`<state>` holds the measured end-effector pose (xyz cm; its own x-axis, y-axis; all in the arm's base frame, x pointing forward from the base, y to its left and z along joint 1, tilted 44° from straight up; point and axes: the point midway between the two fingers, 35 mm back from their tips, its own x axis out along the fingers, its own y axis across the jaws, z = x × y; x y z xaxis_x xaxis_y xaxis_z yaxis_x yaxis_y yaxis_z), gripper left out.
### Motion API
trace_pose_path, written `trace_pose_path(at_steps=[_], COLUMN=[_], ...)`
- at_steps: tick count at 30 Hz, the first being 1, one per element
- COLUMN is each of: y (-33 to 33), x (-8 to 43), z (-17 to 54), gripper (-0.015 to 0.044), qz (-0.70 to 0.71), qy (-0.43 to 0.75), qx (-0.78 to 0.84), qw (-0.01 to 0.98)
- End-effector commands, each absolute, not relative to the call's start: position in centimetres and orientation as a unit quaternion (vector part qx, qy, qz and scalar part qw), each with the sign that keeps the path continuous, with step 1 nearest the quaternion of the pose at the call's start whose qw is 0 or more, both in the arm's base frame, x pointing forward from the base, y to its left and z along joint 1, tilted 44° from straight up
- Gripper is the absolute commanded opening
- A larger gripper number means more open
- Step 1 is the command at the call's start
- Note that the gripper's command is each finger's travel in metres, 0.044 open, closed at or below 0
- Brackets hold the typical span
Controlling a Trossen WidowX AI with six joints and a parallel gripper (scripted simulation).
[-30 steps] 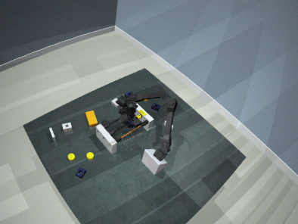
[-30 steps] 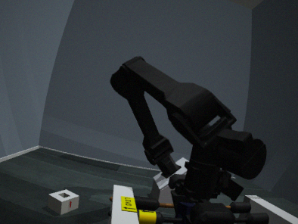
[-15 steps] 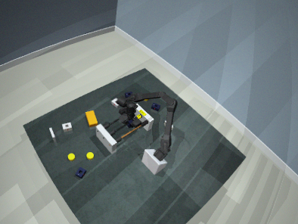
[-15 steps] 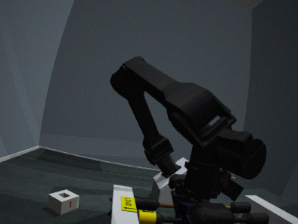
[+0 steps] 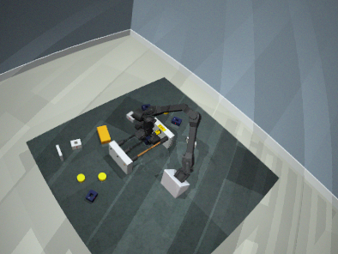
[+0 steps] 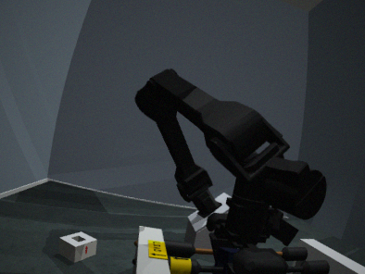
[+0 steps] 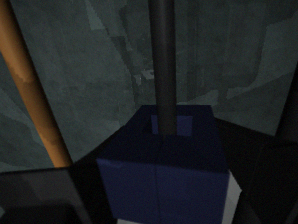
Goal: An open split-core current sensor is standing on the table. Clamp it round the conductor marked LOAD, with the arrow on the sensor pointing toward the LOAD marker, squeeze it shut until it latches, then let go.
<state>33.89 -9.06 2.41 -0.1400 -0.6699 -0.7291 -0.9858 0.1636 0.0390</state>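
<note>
The blue sensor (image 5: 147,140) (image 6: 227,254) (image 7: 162,192) is around a dark conductor (image 7: 164,60), which runs through its square opening in the wrist view. Its two halves look together, with a thin seam between them; I cannot tell whether it is latched. My gripper (image 5: 149,138) (image 7: 167,126) is shut on it, with dark fingers on both sides. The yellow LOAD label (image 5: 161,127) (image 6: 157,250) is on one white end block (image 6: 145,265). A yellow band (image 5: 158,132) (image 6: 181,265) sits on a conductor beside that block. The sensor's arrow is hidden.
A copper-coloured conductor (image 5: 147,150) (image 7: 37,100) runs beside the sensor. The other white end block (image 5: 120,157) stands opposite. An orange box (image 5: 103,134), yellow discs (image 5: 81,178) (image 5: 102,176) and dark blue parts (image 5: 91,196) (image 5: 177,121) lie around. A white box (image 6: 69,252) bears a red arrow.
</note>
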Motion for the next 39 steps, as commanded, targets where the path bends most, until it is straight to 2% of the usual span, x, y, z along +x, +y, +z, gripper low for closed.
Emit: trace_pose_path(at_steps=[1,13,23,39], y=[-9.03,-9.06,-9.15,-9.17], x=[33.98,33.91,33.79,33.95], z=[2.45,2.39,2.35,2.36], gripper=[0.0,0.0,0.0,0.0], qz=[0.269,0.273,0.305,0.306], qy=[0.705,0.709,0.774,0.775], qx=[-0.587,-0.582,-0.492,-0.49], qw=[0.294,0.29,0.256,0.255])
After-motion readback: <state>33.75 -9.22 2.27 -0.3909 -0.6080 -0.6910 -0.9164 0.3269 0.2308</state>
